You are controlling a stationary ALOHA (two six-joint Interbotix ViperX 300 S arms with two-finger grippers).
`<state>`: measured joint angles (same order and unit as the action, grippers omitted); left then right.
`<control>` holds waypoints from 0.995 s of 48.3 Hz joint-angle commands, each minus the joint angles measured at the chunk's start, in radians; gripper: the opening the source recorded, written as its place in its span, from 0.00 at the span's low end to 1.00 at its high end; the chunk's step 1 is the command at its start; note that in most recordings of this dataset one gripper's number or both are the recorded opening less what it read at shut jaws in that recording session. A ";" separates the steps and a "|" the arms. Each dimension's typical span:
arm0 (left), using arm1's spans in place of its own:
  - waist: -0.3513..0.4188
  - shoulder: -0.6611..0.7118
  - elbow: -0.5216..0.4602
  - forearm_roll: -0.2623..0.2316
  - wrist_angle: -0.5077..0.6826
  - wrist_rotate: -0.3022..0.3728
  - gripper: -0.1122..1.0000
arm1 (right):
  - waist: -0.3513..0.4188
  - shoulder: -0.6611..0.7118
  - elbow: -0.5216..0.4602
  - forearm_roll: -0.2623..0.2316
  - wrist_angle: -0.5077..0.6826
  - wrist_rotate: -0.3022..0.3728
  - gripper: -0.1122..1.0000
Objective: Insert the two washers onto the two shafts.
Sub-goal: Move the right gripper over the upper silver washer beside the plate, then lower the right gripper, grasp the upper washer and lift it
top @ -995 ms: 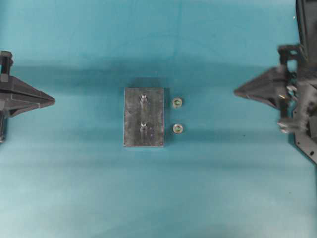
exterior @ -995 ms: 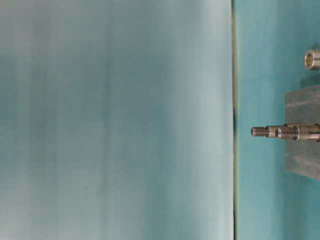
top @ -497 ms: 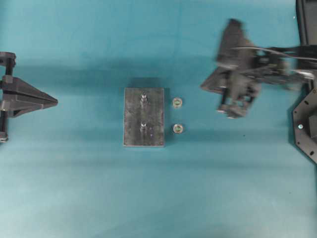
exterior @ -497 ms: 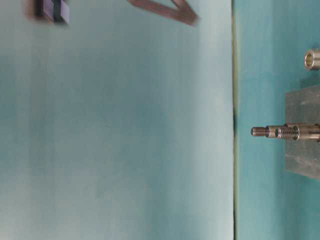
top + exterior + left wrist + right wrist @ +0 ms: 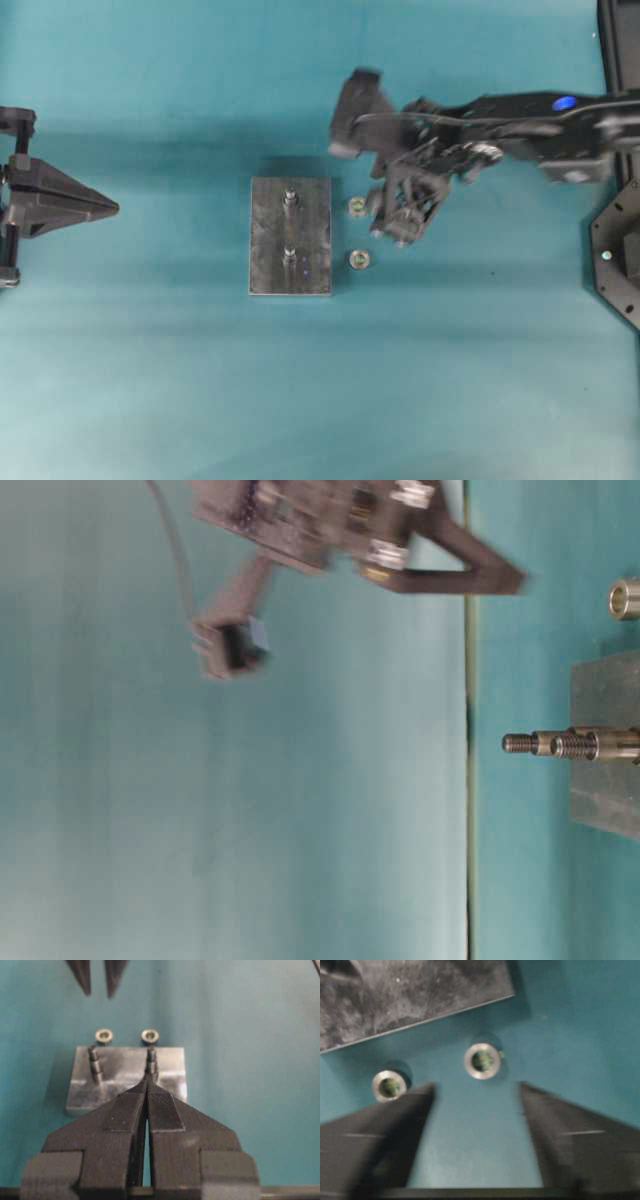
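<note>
A grey metal block (image 5: 308, 275) lies mid-table with two upright shafts (image 5: 289, 197) (image 5: 288, 253). Two small metal washers lie flat just right of it, the far washer (image 5: 358, 207) and the near washer (image 5: 360, 260). My right gripper (image 5: 385, 218) hovers just right of the far washer. In the right wrist view it (image 5: 477, 1087) is open and empty, with that washer (image 5: 482, 1061) just ahead of the gap and the other washer (image 5: 389, 1085) by the left finger (image 5: 395, 1130). My left gripper (image 5: 113, 208) rests shut at the far left, pointing at the block (image 5: 125, 1075).
The right arm (image 5: 520, 125) stretches in from the right edge, above the teal table (image 5: 300, 400). A black base plate (image 5: 620, 260) sits at the right edge. In the table-level view the shafts (image 5: 530, 743) stand on the block (image 5: 605, 800), with a washer (image 5: 625, 598) beside it.
My right arm has swung in from the right edge to just beside the far washer, and its jaws have gone from shut to wide apart. The left gripper has barely moved.
</note>
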<state>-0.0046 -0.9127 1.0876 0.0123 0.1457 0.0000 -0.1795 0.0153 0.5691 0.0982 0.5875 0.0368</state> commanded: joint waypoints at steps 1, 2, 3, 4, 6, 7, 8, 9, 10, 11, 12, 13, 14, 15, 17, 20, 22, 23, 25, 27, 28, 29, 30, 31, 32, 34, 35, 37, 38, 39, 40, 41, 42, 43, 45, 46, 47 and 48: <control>0.003 0.006 -0.025 0.002 0.005 0.002 0.10 | 0.017 0.025 -0.029 -0.002 -0.006 -0.012 0.88; 0.003 0.005 -0.025 0.002 0.006 0.002 0.10 | 0.018 0.032 -0.032 -0.002 -0.006 -0.014 0.89; 0.003 0.005 -0.025 0.002 0.006 0.002 0.10 | 0.018 0.038 -0.035 -0.002 -0.006 -0.014 0.88; 0.003 0.003 -0.025 0.002 0.008 0.002 0.10 | 0.018 0.046 -0.038 -0.002 -0.008 -0.015 0.88; 0.003 0.003 -0.023 0.002 0.009 0.002 0.10 | 0.017 0.055 -0.043 -0.002 -0.009 -0.015 0.86; 0.003 0.003 -0.023 0.002 0.009 0.002 0.10 | 0.017 0.060 -0.044 -0.003 -0.011 -0.015 0.86; 0.003 0.003 -0.023 0.002 0.009 0.002 0.10 | 0.014 0.064 -0.048 -0.006 -0.014 -0.015 0.86; 0.003 0.003 -0.021 0.002 0.011 0.002 0.10 | 0.014 0.067 -0.051 -0.006 -0.015 -0.015 0.87; 0.003 0.003 -0.023 0.002 0.011 0.002 0.10 | 0.012 0.074 -0.052 -0.008 -0.017 -0.015 0.87; 0.003 0.003 -0.021 0.002 0.012 0.002 0.10 | 0.011 0.078 -0.055 -0.011 -0.020 -0.015 0.87; 0.003 0.003 -0.021 0.002 0.014 0.002 0.10 | 0.009 0.083 -0.060 -0.014 -0.020 -0.015 0.87; 0.003 0.002 -0.021 0.002 0.015 0.002 0.10 | 0.006 0.087 -0.061 -0.015 -0.021 -0.015 0.87; 0.003 0.003 -0.021 0.002 0.015 0.002 0.10 | 0.006 0.092 -0.064 -0.018 -0.021 -0.015 0.87; 0.003 0.002 -0.021 0.002 0.015 0.002 0.10 | 0.005 0.098 -0.067 -0.021 -0.021 -0.014 0.87; 0.003 0.002 -0.021 0.002 0.015 0.002 0.10 | 0.005 0.109 -0.077 -0.032 -0.021 -0.014 0.87; 0.003 0.002 -0.020 0.002 0.015 0.002 0.10 | 0.006 0.121 -0.084 -0.038 -0.020 -0.015 0.87; 0.003 0.002 -0.020 0.002 0.015 0.002 0.10 | 0.005 0.132 -0.089 -0.040 -0.020 -0.015 0.87; 0.003 0.002 -0.018 0.002 0.015 0.002 0.10 | 0.005 0.135 -0.092 -0.040 -0.018 -0.015 0.87; 0.003 0.000 -0.017 0.002 0.015 0.002 0.10 | 0.003 0.144 -0.095 -0.041 -0.017 -0.015 0.86; 0.003 0.000 -0.017 0.002 0.015 0.002 0.10 | 0.003 0.152 -0.095 -0.043 -0.017 -0.015 0.86; 0.003 0.000 -0.017 0.002 0.015 0.002 0.10 | 0.003 0.156 -0.095 -0.043 -0.017 -0.015 0.86; 0.003 0.002 -0.017 0.002 0.015 0.002 0.10 | 0.003 0.160 -0.095 -0.043 -0.018 -0.015 0.86; 0.003 0.002 -0.017 0.002 0.015 0.002 0.10 | 0.003 0.161 -0.097 -0.043 -0.017 -0.015 0.86; 0.003 0.002 -0.017 0.002 0.015 0.002 0.10 | 0.003 0.164 -0.097 -0.043 -0.017 -0.015 0.86; 0.003 0.000 -0.017 0.002 0.015 0.002 0.10 | 0.003 0.166 -0.098 -0.043 -0.015 -0.015 0.86; 0.003 0.000 -0.017 0.002 0.015 0.000 0.10 | 0.003 0.169 -0.100 -0.043 -0.012 -0.015 0.85; 0.003 0.000 -0.017 0.002 0.015 0.000 0.10 | 0.003 0.170 -0.100 -0.043 -0.011 -0.015 0.85; 0.003 0.000 -0.017 0.002 0.015 0.000 0.10 | 0.003 0.172 -0.100 -0.043 -0.006 -0.015 0.85; 0.003 0.000 -0.015 0.002 0.015 0.000 0.10 | 0.003 0.172 -0.100 -0.043 -0.005 -0.015 0.85; 0.003 0.000 -0.015 0.002 0.015 0.000 0.10 | 0.002 0.172 -0.100 -0.043 -0.003 -0.015 0.84; 0.003 0.000 -0.015 0.002 0.015 0.000 0.10 | 0.002 0.173 -0.100 -0.043 -0.003 -0.015 0.84; 0.003 0.000 -0.015 0.002 0.015 0.002 0.10 | 0.002 0.175 -0.100 -0.043 -0.003 -0.015 0.83; 0.003 0.000 -0.015 0.002 0.015 0.000 0.10 | 0.002 0.175 -0.100 -0.043 -0.003 -0.015 0.82; 0.003 0.000 -0.014 0.002 0.015 0.000 0.10 | 0.002 0.175 -0.100 -0.043 -0.003 -0.015 0.82; 0.003 0.000 -0.014 0.002 0.015 0.000 0.10 | 0.002 0.176 -0.100 -0.044 -0.003 -0.015 0.81; 0.003 0.000 -0.014 0.002 0.015 0.000 0.10 | 0.002 0.176 -0.100 -0.044 -0.002 -0.015 0.80; 0.003 0.000 -0.014 0.002 0.015 0.000 0.10 | 0.002 0.176 -0.100 -0.044 0.000 -0.015 0.80; 0.003 0.000 -0.014 0.002 0.015 0.000 0.10 | 0.002 0.178 -0.100 -0.044 0.003 -0.015 0.80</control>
<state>-0.0031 -0.9173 1.0876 0.0107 0.1657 0.0000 -0.1779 0.2071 0.4909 0.0552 0.5860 0.0307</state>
